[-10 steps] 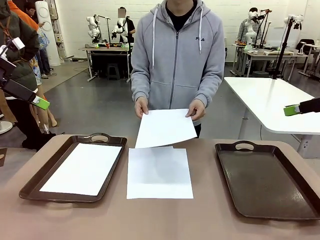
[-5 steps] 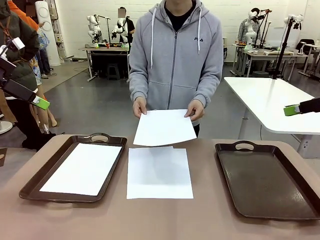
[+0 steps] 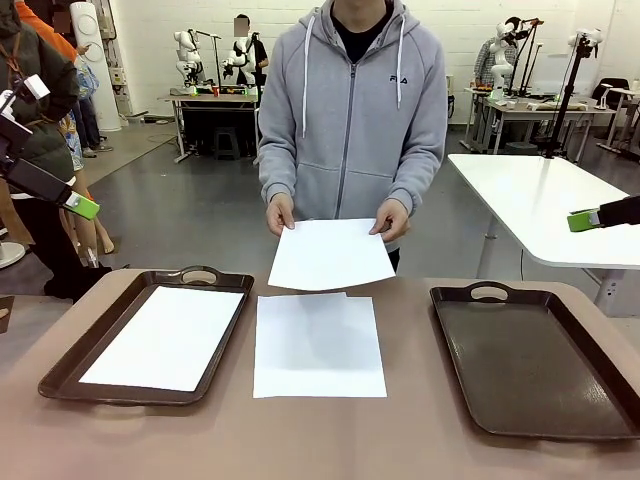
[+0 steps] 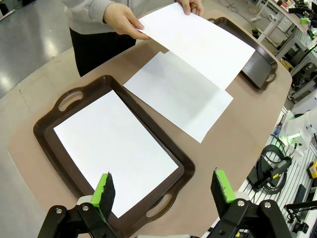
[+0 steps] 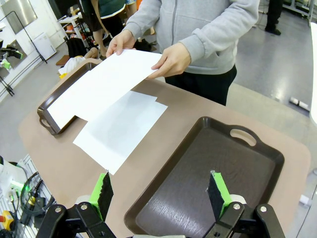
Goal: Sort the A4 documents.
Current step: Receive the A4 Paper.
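For the left claw (image 4: pixel 162 181): wide open, the two green pads (image 4: pixel 105 191) far apart. Nothing between them, touching nothing. Up in the air over the near end of the left tray (image 4: pixel 47 148). In the front view, at the left edge (image 3: pixel 82 207), high above the table (image 3: pixel 420 440).

For the right claw (image 5: pixel 159 191): wide open too. Holding nothing, touching nothing. Up in the air over the near end of the right tray (image 5: pixel 247 168), with the dark brown bottom in plain sight. In the front view, at the right edge (image 3: pixel 583 220), well above the table.

Then the A4 documents: plain, white, thin, blank-looking, with no folds to see.

The first sheet (image 3: pixel 165 337): flat inside the left tray. A bit smaller than the tray, with brown rim all around.

The second sheet (image 3: pixel 318 345): flat on the table, between the two trays, touching neither. A little step along its far edge; cannot tell if from one more sheet beneath.

The third sheet (image 3: pixel 330 253): held up off the table by the person's hands (image 3: pixel 281 213), one at each far corner. Near edge tipped down, hanging just above the far end of the second sheet.
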Tool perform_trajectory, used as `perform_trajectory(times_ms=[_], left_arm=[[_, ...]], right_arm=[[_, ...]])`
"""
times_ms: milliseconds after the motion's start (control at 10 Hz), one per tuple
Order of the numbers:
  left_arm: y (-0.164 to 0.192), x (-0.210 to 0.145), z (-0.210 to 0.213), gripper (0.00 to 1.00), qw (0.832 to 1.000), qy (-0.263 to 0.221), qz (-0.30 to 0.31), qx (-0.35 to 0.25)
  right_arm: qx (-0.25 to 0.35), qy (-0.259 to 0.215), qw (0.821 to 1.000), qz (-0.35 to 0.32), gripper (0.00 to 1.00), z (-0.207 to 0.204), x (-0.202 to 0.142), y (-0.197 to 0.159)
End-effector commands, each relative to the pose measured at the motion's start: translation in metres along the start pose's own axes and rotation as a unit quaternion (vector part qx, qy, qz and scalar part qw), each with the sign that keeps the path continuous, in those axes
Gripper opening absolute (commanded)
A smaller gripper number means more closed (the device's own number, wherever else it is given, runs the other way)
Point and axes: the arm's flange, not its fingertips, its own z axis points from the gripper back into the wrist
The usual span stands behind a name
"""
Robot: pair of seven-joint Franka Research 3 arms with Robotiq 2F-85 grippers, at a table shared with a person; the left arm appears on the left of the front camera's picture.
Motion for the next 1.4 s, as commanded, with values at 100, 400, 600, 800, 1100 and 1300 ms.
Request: perform_trajectory(times_ms=[100, 400, 600, 800, 1100, 1300], left_arm=[[-0.0008, 0.0006, -0.0005, 1.00, 1.000, 0.000, -0.001, 0.000], [-0.0008, 0.0006, -0.0005, 1.00, 1.000, 0.000, -0.001, 0.000], [-0.0008, 0.0006, -0.0005, 1.00, 1.000, 0.000, -0.001, 0.000], [-0.0008, 0.0006, -0.0005, 1.00, 1.000, 0.000, -0.001, 0.000], [-0.0008, 0.0006, -0.0005, 1.00, 1.000, 0.000, -0.001, 0.000], [-0.0008, 0.0006, -0.0005, 1.00, 1.000, 0.000, -0.001, 0.000]], right_arm=[[0.008, -0.001, 1.000, -0.001, 1.00, -0.0023, -0.0011, -0.0006], [0.008, -0.001, 1.000, -0.001, 1.00, -0.0023, -0.0011, -0.0006], [0.008, -0.001, 1.000, -0.001, 1.00, -0.0023, -0.0011, -0.0006], [0.008, -0.001, 1.000, -0.001, 1.00, -0.0023, -0.0011, -0.0006], [0.008, -0.001, 1.000, -0.001, 1.00, -0.0023, -0.0011, -0.0006], [0.008, -0.001, 1.000, -0.001, 1.00, -0.0023, -0.0011, -0.0006]])
